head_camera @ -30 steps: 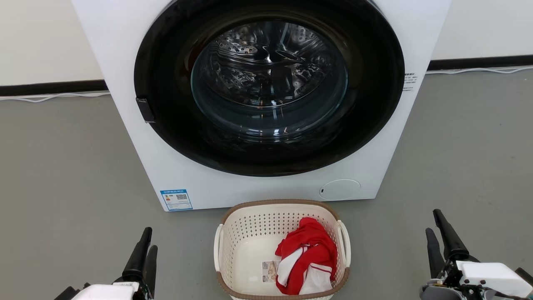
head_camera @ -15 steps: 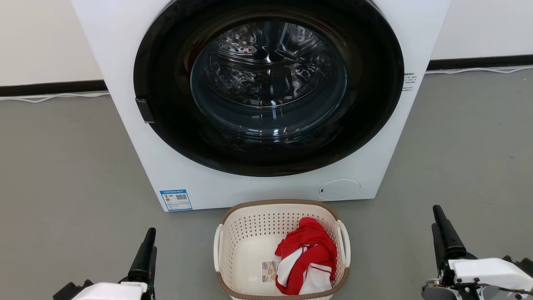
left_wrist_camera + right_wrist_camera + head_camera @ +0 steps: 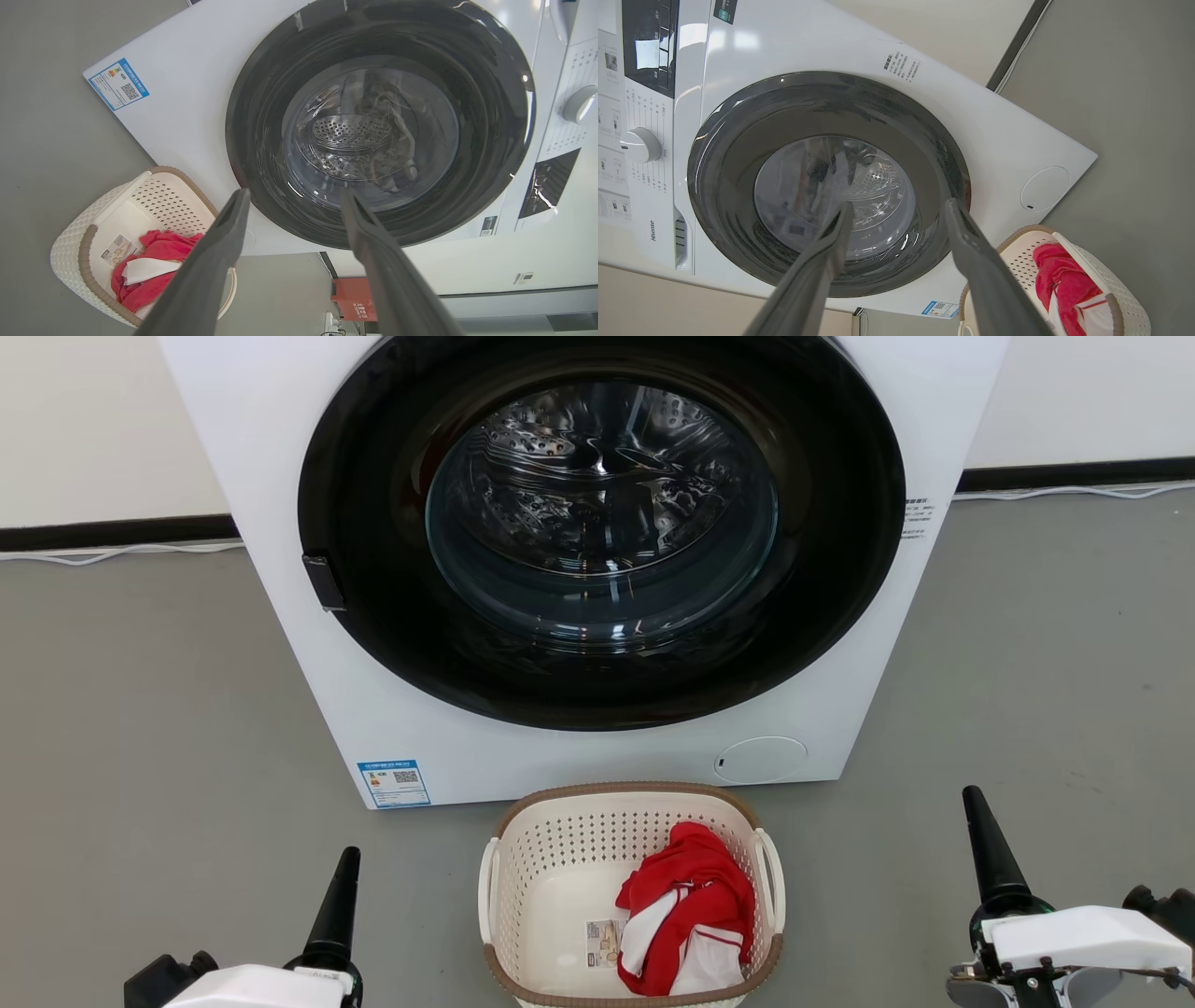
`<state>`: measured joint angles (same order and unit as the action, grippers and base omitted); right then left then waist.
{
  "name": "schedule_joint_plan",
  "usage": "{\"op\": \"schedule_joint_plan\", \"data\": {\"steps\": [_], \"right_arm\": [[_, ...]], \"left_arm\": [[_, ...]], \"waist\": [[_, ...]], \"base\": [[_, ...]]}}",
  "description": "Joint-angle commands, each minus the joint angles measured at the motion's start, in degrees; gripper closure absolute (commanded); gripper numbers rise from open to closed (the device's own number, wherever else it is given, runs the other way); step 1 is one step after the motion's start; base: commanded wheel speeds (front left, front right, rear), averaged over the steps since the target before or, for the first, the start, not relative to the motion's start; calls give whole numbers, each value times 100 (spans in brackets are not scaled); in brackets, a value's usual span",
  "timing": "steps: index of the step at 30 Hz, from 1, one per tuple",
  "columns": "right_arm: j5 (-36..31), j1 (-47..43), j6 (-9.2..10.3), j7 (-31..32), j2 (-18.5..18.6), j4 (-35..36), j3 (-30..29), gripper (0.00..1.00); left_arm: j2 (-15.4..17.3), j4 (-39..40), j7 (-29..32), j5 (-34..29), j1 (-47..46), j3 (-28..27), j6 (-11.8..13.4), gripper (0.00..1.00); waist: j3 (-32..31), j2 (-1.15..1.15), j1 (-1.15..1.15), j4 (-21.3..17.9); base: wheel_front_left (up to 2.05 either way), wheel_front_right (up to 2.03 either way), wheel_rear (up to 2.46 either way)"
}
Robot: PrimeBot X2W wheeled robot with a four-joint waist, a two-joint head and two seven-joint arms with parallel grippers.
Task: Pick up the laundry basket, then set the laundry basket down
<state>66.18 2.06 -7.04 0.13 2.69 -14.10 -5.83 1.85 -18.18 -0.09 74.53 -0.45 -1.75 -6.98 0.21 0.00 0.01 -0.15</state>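
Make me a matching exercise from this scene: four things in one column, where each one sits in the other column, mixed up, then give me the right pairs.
Things
1. laundry basket
2. red and white cloth
3. blue sticker
4. round white cap

Places
A. low on the washing machine front, toward the head view's right
B. on the grey floor, just in front of the washing machine
C. low on the washing machine front, toward the head view's left
D. inside the laundry basket, toward its right side

Pairs: 1-B, 2-D, 3-C, 4-A

All three views toward washing machine [image 3: 597, 551]
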Motion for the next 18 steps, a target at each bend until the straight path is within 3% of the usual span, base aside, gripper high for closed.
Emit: {"op": "schedule_joint_plan", "data": {"steps": [1, 18], "right_arm": [[-239, 56, -16, -90, 73, 212, 46, 0], [-1578, 26, -22, -376, 186, 289, 168, 0]], "left_arm": [[50, 143, -68, -188, -184, -38, -21, 0], [60, 223, -354, -1449, -168, 69, -27, 0]], "waist": [[1, 0, -1, 0], [5, 0, -1, -35]], "base": [[0, 0, 0], [0, 0, 0]]}}
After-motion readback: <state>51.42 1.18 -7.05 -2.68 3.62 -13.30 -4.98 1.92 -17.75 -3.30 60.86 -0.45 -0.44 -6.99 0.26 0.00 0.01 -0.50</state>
